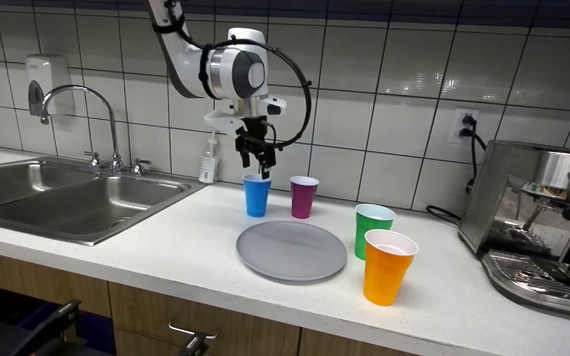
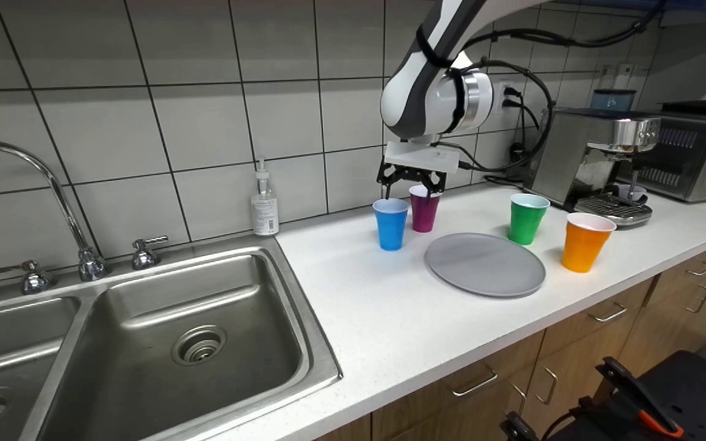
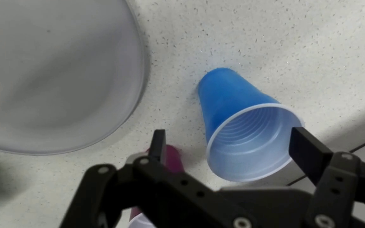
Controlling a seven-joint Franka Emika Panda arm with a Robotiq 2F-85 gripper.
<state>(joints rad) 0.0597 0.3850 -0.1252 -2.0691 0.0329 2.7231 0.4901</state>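
Observation:
My gripper (image 1: pixel 256 167) is open and empty, pointing down just above the blue cup (image 1: pixel 256 200). It also shows over the cups in an exterior view (image 2: pixel 410 193). In the wrist view the fingers (image 3: pixel 228 136) stand apart, with the upright blue cup's white rim (image 3: pixel 230 95) between them; the right finger overlaps the rim, and I cannot tell whether it touches. The purple cup (image 2: pixel 424 214) stands beside the blue one, partly hidden behind the left finger in the wrist view (image 3: pixel 173 160). A grey plate (image 1: pixel 291 249) lies in front. The green cup (image 1: pixel 370 225) and orange cup (image 1: pixel 386 272) stand beside it.
The tiled wall (image 1: pixel 344 123) rises close behind the blue and purple cups. A steel sink (image 2: pixel 319 361) with a faucet (image 1: pixel 112 118) and a soap bottle (image 2: pixel 265 208) is on one side. A coffee machine (image 1: pixel 542 198) stands on the other, with an oven (image 2: pixel 690 153) beyond.

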